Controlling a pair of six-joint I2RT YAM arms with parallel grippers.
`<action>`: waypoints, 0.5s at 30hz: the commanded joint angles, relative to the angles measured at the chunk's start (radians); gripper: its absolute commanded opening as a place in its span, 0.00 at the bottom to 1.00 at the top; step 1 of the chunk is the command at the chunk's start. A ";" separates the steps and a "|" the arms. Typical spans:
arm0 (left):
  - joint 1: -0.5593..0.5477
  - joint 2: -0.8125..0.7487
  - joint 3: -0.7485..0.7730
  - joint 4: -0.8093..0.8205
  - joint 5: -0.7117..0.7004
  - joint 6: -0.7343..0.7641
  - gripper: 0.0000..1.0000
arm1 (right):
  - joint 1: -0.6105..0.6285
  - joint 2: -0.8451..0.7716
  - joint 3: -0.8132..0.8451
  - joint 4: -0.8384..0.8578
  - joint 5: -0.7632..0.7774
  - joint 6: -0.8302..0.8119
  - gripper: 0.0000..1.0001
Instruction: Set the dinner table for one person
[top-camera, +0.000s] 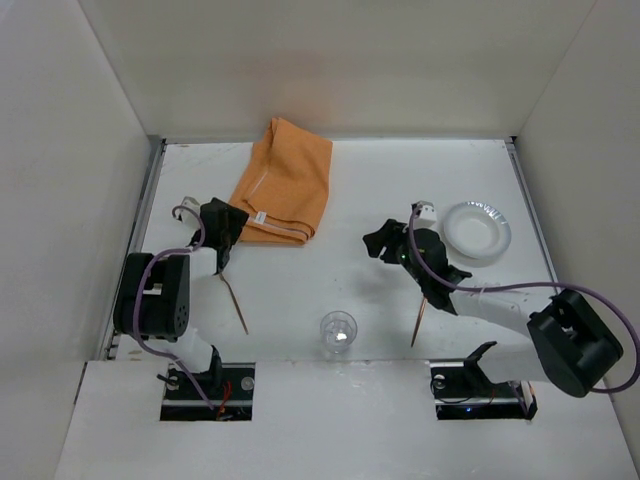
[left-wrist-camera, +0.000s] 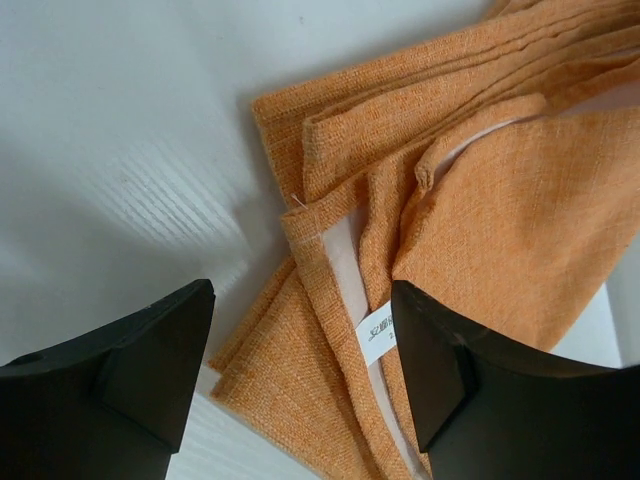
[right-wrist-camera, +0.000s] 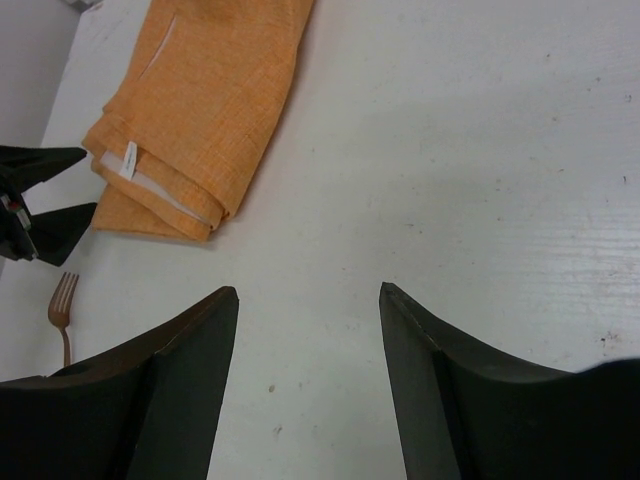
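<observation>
The dinner table (top-camera: 350, 190) is a white tabletop with side rails. A folded orange cloth mat (top-camera: 283, 180) lies at the back left, its near corner with a white label (left-wrist-camera: 373, 330). My left gripper (top-camera: 226, 226) is open, its jaws straddling that near corner (left-wrist-camera: 300, 300) without gripping it. My right gripper (top-camera: 377, 243) is open and empty over bare table (right-wrist-camera: 308, 295). A white plate (top-camera: 477, 230) sits at the right. A clear glass (top-camera: 338, 332) stands front centre. A copper fork (top-camera: 237, 300) lies front left; it also shows in the right wrist view (right-wrist-camera: 62, 300).
A second copper utensil (top-camera: 420, 318) lies front right, partly under my right arm. White walls enclose the table at the back and both sides. The left gripper (right-wrist-camera: 40, 200) shows at the left edge of the right wrist view.
</observation>
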 joint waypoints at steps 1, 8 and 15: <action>0.021 0.024 -0.028 0.190 0.085 -0.032 0.72 | 0.003 0.023 0.050 0.067 -0.026 -0.009 0.65; 0.035 0.150 0.012 0.324 0.137 -0.049 0.76 | 0.018 0.044 0.064 0.070 -0.042 -0.018 0.64; 0.027 0.231 0.120 0.209 0.015 0.032 0.71 | 0.022 0.037 0.061 0.070 -0.043 -0.016 0.65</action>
